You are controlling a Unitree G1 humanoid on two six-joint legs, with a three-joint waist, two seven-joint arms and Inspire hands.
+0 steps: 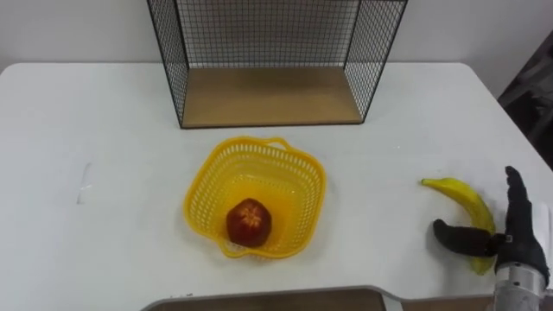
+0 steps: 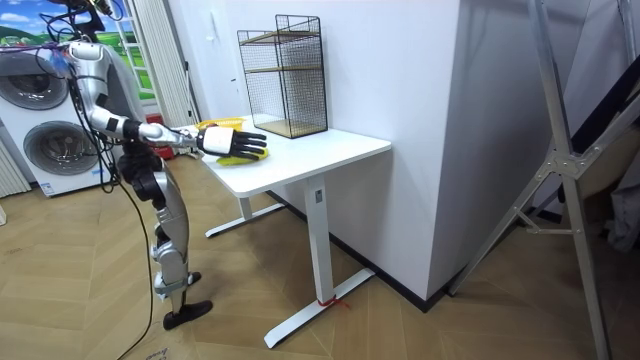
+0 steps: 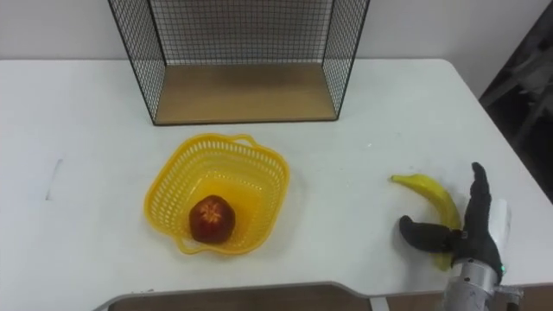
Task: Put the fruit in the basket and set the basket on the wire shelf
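**Right robot hand** (image 1: pixel 519 247): black, at the near right edge of the surface, low in the right corner of the eye views. The fingers (image 1: pixel 517 207) are straight and point away from the robot, and the thumb is spread wide to the left. The hand is apart and clamps nothing. In the room view the arm reaches out level over the surface from the robot, which stands upright at the end on the room view's left.

**Curved yellow banana** (image 1: pixel 462 197): lies flat on the surface. Its near half runs between the spread thumb and the straight fingers, and its far tip points left toward the middle. Whether the hand touches it cannot be told.

**Flat white surface** (image 1: pixel 86 130): a rectangular tabletop that carries the banana, the basket with the apple, and the wire shelf.

**Yellow plastic lattice basket** (image 1: pixel 298 186): a square bowl with a wavy rim and small handles. It sits upright near the middle of the surface, well apart from the banana and to its left.

**Round red apple** (image 1: pixel 249 222): inside the basket, on its floor, toward the near side.

**Black wire shelf** (image 1: pixel 268 95): mesh walls with a bare wooden bottom board. It stands at the far edge of the surface, just beyond the basket and not touching it.

**White washing machine** (image 2: pixel 50 150): on the floor behind the robot, at the room view's left.
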